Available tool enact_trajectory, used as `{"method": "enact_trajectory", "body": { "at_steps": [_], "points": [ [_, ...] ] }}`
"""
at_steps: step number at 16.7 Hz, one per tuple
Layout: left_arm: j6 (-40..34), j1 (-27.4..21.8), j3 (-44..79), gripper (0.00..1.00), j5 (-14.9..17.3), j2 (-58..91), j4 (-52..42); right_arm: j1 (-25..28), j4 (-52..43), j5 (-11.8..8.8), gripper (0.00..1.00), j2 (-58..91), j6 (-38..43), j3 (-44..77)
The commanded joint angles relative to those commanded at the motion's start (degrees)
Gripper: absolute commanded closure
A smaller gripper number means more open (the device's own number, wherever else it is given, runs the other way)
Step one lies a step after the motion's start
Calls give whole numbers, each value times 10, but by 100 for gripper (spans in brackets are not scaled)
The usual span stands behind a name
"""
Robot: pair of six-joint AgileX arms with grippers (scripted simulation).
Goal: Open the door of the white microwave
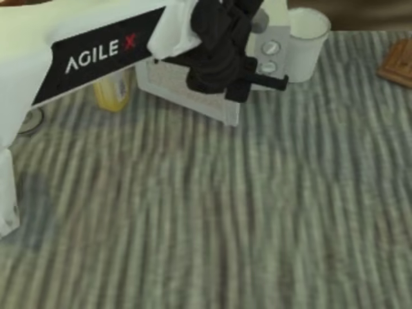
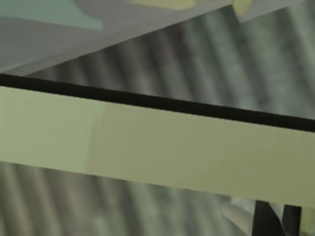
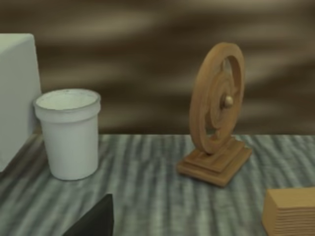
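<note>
The white microwave point(image 1: 278, 38) stands at the table's far edge, mostly hidden under my left arm; its two grey knobs point(image 1: 269, 56) show. Its door point(image 1: 168, 84), with the grey speckled window, stands swung out at an angle from the front. My left gripper point(image 1: 239, 82) hovers right over the door's outer end, beside the knob panel. In the left wrist view a broad pale band, the door's edge point(image 2: 157, 142), crosses close up. The microwave's side point(image 3: 15, 93) shows in the right wrist view. My right gripper point(image 3: 96, 222) sits low over the table, off the top view.
A white cup point(image 1: 310, 32) point(image 3: 70, 132) stands right of the microwave. A yellow bottle point(image 1: 114, 90) sits left of the door. A wooden ring on a stand point(image 3: 219, 118) and a wooden block point(image 1: 398, 61) point(image 3: 290, 211) are at the far right.
</note>
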Motion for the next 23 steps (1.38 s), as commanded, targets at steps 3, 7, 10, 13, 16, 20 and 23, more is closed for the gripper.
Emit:
{"method": "enact_trajectory", "body": {
  "at_steps": [3, 7, 10, 13, 16, 20, 23],
  "points": [
    [21, 5, -27, 100, 11, -17, 12, 0, 0, 0, 0, 0, 0, 0],
    [21, 5, -28, 100, 12, -17, 13, 0, 0, 0, 0, 0, 0, 0],
    [21, 5, -28, 100, 12, -17, 13, 0, 0, 0, 0, 0, 0, 0],
    [21, 5, -28, 100, 12, -17, 13, 0, 0, 0, 0, 0, 0, 0],
    [21, 5, -28, 100, 12, -17, 13, 0, 0, 0, 0, 0, 0, 0],
    [21, 5, -28, 100, 12, -17, 13, 0, 0, 0, 0, 0, 0, 0],
    [21, 5, -28, 100, 12, -17, 13, 0, 0, 0, 0, 0, 0, 0]
  ]
}}
